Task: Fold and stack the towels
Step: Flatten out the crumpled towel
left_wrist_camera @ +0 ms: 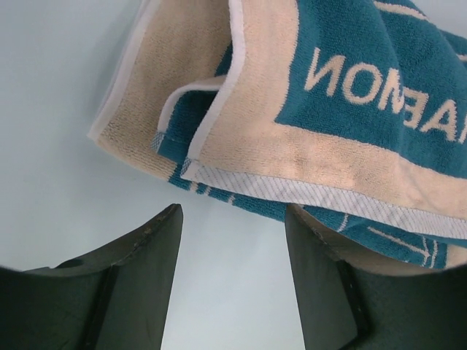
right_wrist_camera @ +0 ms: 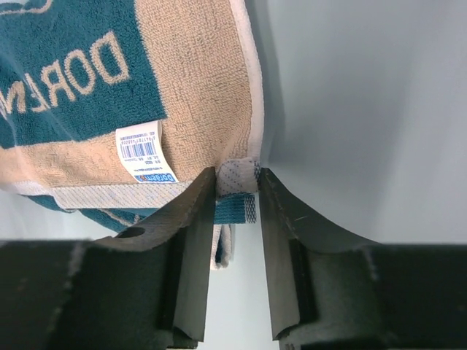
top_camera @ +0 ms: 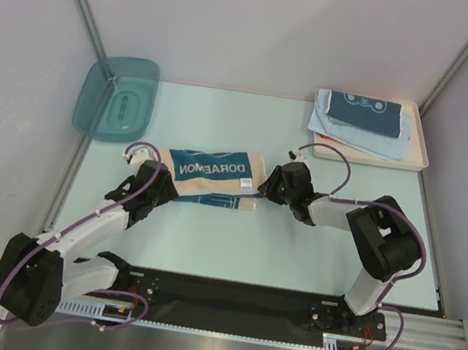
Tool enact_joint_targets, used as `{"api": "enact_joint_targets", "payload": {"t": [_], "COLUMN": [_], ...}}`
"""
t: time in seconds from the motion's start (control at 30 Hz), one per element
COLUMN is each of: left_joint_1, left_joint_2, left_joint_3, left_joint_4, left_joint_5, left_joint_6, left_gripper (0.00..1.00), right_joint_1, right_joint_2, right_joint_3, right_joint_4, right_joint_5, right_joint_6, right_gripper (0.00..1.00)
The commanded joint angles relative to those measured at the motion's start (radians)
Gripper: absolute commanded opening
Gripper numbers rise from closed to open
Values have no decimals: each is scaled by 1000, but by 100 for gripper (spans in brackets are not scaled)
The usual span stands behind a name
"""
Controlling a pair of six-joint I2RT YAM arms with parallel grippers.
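Currently handling: the long beige-and-teal terry towel (top_camera: 214,176), which is lying folded lengthwise near the middle of the pale green desk (top_camera: 232,245), lettering upward, stretched between my two arms.
Right tool: my right tool (right_wrist_camera: 237,179) is pinching the white woven hem at the towel's corner, its jaws standing narrow with cloth filling the gap. The white barcode care label (right_wrist_camera: 146,155) is sitting just beside that grip.
Left tool: my left tool (left_wrist_camera: 233,211) is standing wide and holding nothing, hovering just short of the other end, where several layers are lying loosely over each other.
Feel of the cloth: I am judging it light, soft and limp, with a rough pile that should not be slipping between the pads. It will likely be sagging and dragging wherever it is unsupported.
Where to take hold: I am favouring the flat hem band at the corners and catching all layers together, since gripping one layer alone would leave the fold peeling open.
Risk: the left end's layers are sitting offset, so a shallow bite may be missing the lower one.
Stack: the dark-blue folded towel (top_camera: 364,113) is resting on the light-blue terry towel (top_camera: 346,132) in the cream flat tray (top_camera: 420,159), well apart at the far right.
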Motion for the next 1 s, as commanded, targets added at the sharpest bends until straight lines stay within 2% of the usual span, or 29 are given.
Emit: {"api": "enact_joint_targets", "payload": {"t": [0.0,0.33,0.5,0.97], "left_joint_1": [22,65,88,104], "left_joint_2": [8,82,119,170], "left_joint_3": [10,5,13,16], "left_joint_4": [37,89,130,186], "left_joint_5": [-36,-22,7,36], "left_joint_6": [-10,0,13,16], "left_gripper": [64,63,59,50], "right_joint_1": [-9,-9,-10,-12], "right_joint_2": [-7,-16,-22,-69], "right_joint_3": [45,60,65,62], "right_joint_4": [17,-13,-28,-60], "right_joint_5": [12,33,38,53], "right_joint_6": [0,-17,-24,-46], "right_gripper": [33,15,7,2]}}
